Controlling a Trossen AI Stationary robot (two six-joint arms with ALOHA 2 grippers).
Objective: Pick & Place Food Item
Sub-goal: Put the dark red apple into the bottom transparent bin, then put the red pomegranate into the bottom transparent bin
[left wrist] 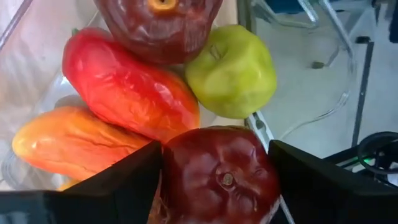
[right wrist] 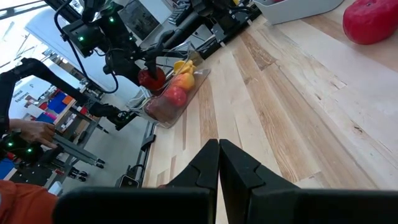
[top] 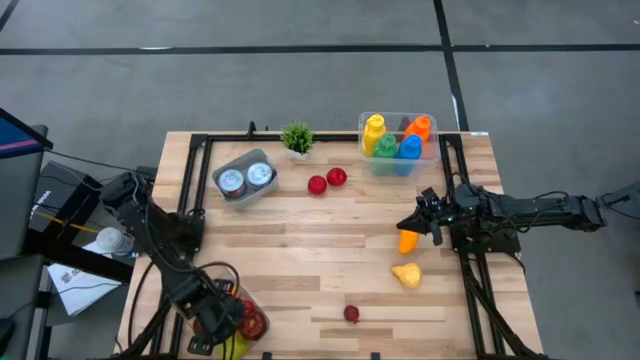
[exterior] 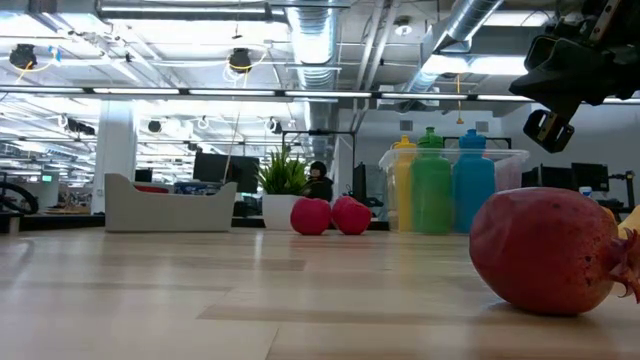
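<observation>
A clear tray [top: 232,322] at the table's near left corner holds several fruits: a red mango [left wrist: 127,90], an orange one [left wrist: 68,143], a green apple [left wrist: 233,71] and a dark red fruit [left wrist: 158,25]. My left gripper [top: 222,318] points down over this tray, open around a dark red apple [left wrist: 221,177]. My right gripper [right wrist: 219,163] is shut on nothing and hangs above the table's right side, beside an orange food item [top: 407,240]. A yellow pear [top: 406,275] and a pomegranate [exterior: 548,250] lie on the table. My left gripper has the dark red apple between its two fingers [left wrist: 118,186], one against each of the apple's sides [left wrist: 171,180]. The fingers come from above, slanting down. The apple's stem end faces the wrist camera. It sits over the other fruits in the tray; whether it rests on them I cannot tell.
At the far edge stand a clear bin of coloured bottles [top: 398,143], a small plant [top: 296,137] and a tray with two cans [top: 245,178]. Two red fruits [top: 327,181] lie near the far middle. Bare wood spans the middle of the table [top: 330,250].
</observation>
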